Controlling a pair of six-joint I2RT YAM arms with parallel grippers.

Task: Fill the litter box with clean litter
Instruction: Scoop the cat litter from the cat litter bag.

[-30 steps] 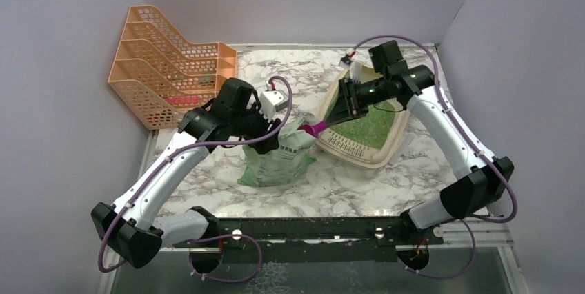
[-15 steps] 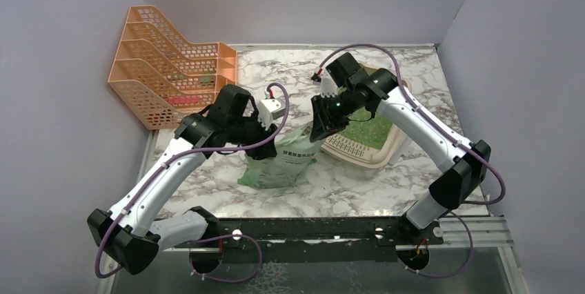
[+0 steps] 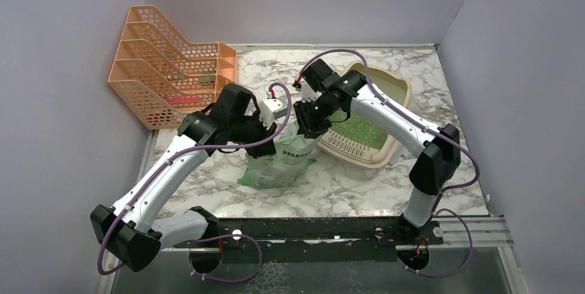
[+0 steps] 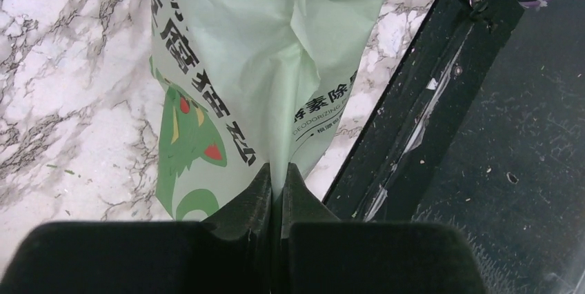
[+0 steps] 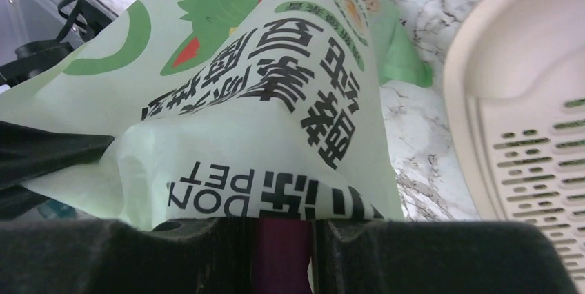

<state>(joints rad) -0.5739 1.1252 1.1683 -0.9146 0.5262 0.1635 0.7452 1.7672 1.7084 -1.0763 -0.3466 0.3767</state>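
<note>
- Top: the litter box [image 3: 399,94] sits toward the far right corner of the worktop [image 3: 359,183], green litter [image 3: 364,128] inside; the bag [image 3: 279,163] stands mid-worktop.
- Left wrist: left jaws pinch shut on a fold of the bag [image 4: 234,66].
- Right wrist: right jaws clamp the magenta scoop [image 5: 279,252] against the bag's [image 5: 276,101] edge, litter box [image 5: 524,87] beside.

On the bag of clean litter [image 5: 227,135], large dark Chinese characters are printed. In the right wrist view, "PET" is read upside down after a partly hidden word beginning "DON". In the left wrist view, "EODORIZING" is made out in small print beside 酵素除.
</note>
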